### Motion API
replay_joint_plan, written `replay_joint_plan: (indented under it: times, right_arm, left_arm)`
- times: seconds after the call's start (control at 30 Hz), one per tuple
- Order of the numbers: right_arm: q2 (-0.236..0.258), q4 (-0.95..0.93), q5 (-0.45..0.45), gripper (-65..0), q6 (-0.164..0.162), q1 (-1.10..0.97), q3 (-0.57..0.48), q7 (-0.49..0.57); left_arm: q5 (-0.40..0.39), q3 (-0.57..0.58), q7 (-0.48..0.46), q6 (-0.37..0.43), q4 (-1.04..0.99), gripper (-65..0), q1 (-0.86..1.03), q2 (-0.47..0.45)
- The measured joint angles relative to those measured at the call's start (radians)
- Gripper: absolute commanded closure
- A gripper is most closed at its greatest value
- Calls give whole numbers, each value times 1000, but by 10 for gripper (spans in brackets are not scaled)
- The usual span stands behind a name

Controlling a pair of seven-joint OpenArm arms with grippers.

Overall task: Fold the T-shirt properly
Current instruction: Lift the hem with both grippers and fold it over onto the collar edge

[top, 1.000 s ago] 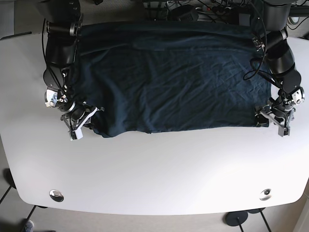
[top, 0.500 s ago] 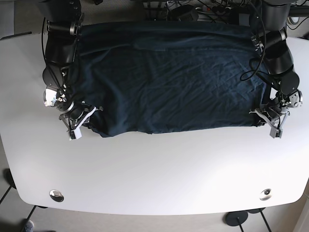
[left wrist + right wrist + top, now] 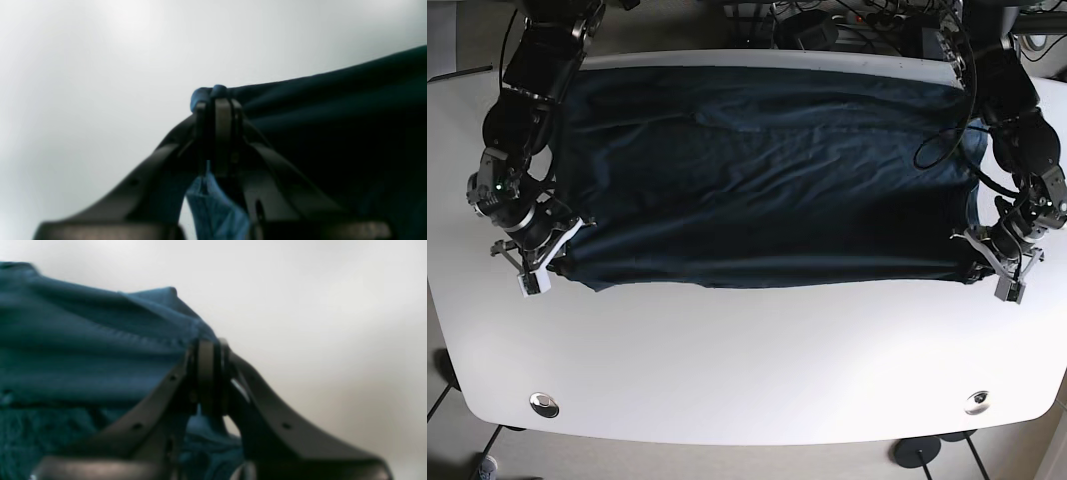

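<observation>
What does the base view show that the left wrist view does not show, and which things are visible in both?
Only the base view shows the whole T-shirt with its front edge lifted over the table, plus the right tool at its other front corner. Only the left wrist view shows, close up, the left tool shut on a fabric corner. Both show the dark shirt, the white table and the left tool.

A white table (image 3: 747, 360) with rounded corners carries the load. A dark blue T-shirt (image 3: 767, 180) hangs with its front edge lifted over its half toward twelve o'clock, reaching from nine o'clock to three o'clock. The half toward six o'clock shows bare white surface. Two round metal fittings sit in it, one (image 3: 544, 404) at seven o'clock, one (image 3: 977, 402) at five o'clock.
</observation>
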Motion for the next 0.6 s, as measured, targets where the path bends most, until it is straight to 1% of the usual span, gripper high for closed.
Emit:
replay_joint_plan:
  times: [0.03,0.07,0.1,0.13,0.17,0.23,0.3,0.4,0.43,0.5,0.53,0.57,0.6]
  right_arm:
    - [0,34,13,-16,1,-19,3,-11]
    - [-2,63,55,-16,5,-40,13,-26]
    - [-6,101,100,-16,9,-74,46,-53]
    - [-6,133,127,-16,8,-109,80,-96]
    - [-6,149,142,-16,8,-131,98,-115]
    - [-3,181,166,-16,8,-182,119,-123]
    - [-2,215,169,-16,8,-242,122,-122]
    - [-6,248,221,-16,11,-328,127,-119]
    - [-6,252,243,-16,17,-353,145,-120]
    - [-5,253,249,-16,14,-386,166,-120]
    - [-5,253,270,-16,8,-401,167,-119]
    - [-6,253,288,-16,16,-424,174,-113]
    - [-6,253,293,-16,15,-441,181,-111]
  left_arm:
    - [-18,0,12,1,42,-6,24,-2]
    - [-34,-1,17,1,78,-6,46,-2]
    - [-53,-1,37,1,124,-6,81,-2]
    - [-62,-3,44,3,172,-6,121,-2]
    - [-71,-18,59,3,202,-6,148,-1]
    - [-89,-61,79,3,249,-6,191,6]
    - [-104,-101,117,2,290,-6,219,19]
    - [-111,-167,130,0,355,-6,292,33]
    - [-110,-177,137,0,369,-6,319,33]
    - [-108,-177,140,-1,378,-6,353,34]
    - [-111,-177,138,-1,388,-6,372,35]
    - [-111,-178,136,-1,398,-6,399,34]
    - [-111,-182,137,-2,401,-6,418,35]
